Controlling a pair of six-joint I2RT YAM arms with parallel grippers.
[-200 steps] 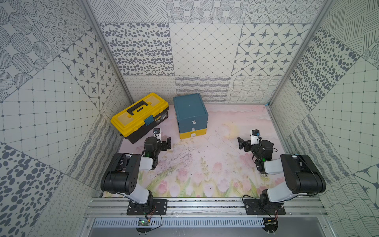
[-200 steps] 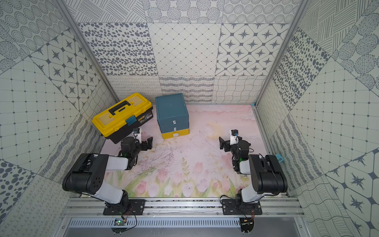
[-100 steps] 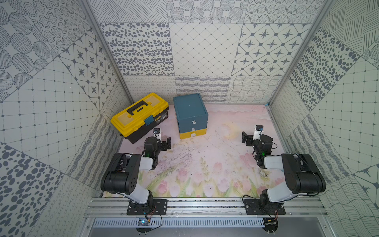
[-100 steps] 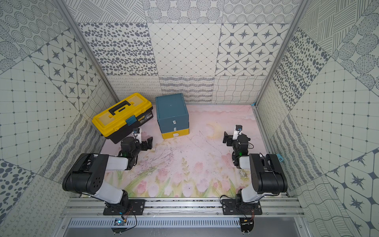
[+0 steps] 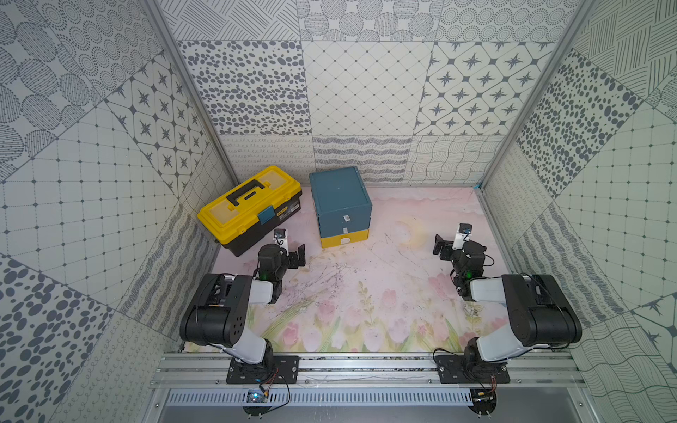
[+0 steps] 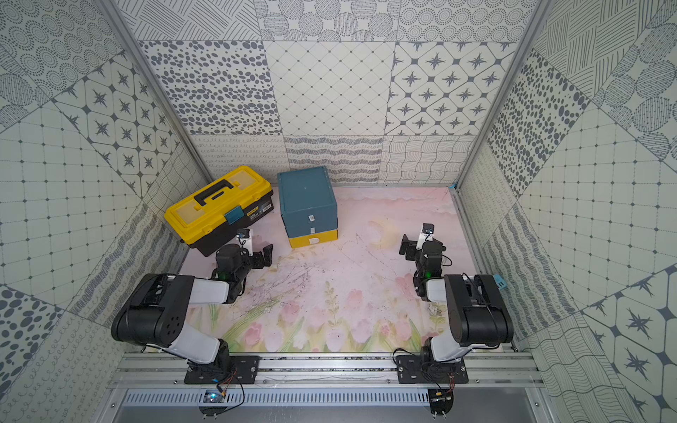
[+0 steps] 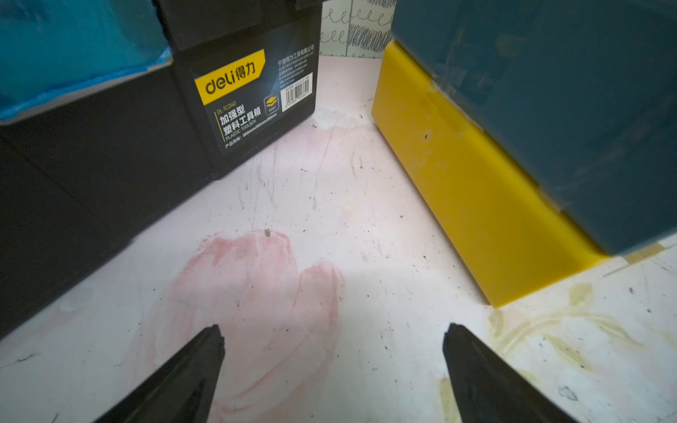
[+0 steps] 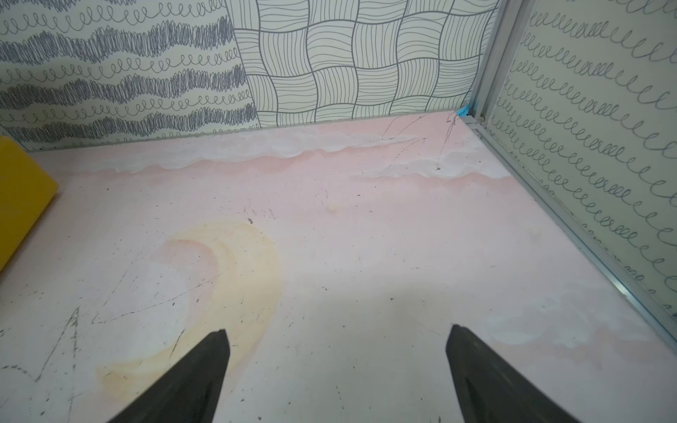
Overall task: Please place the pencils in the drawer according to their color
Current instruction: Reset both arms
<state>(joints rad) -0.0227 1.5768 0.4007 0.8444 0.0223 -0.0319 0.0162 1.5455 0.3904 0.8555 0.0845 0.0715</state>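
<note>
No pencils show in any view. The drawer [image 5: 340, 205] [image 6: 307, 205], a teal cabinet with a yellow lowest drawer, stands at the back of the mat with all fronts pushed in. In the left wrist view its yellow side [image 7: 476, 205] lies close ahead. My left gripper [image 5: 288, 253] [image 6: 253, 253] [image 7: 333, 337] hovers low in front of the cabinet's left corner, open and empty. Over the mat's right side my right gripper [image 5: 456, 244] [image 6: 421, 246] [image 8: 339, 337] is also open, with only bare mat between its fingers.
A yellow-lidded black toolbox [image 5: 249, 208] [image 6: 218, 208] [image 7: 241, 91] sits left of the cabinet, close to my left gripper. A small pale scrap [image 5: 470, 311] lies by my right arm. Patterned walls enclose the mat on three sides; a metal rail [image 8: 571, 216] runs along the right wall.
My right gripper has drawn back a little toward the right wall and the rear. The left arm has not moved.
</note>
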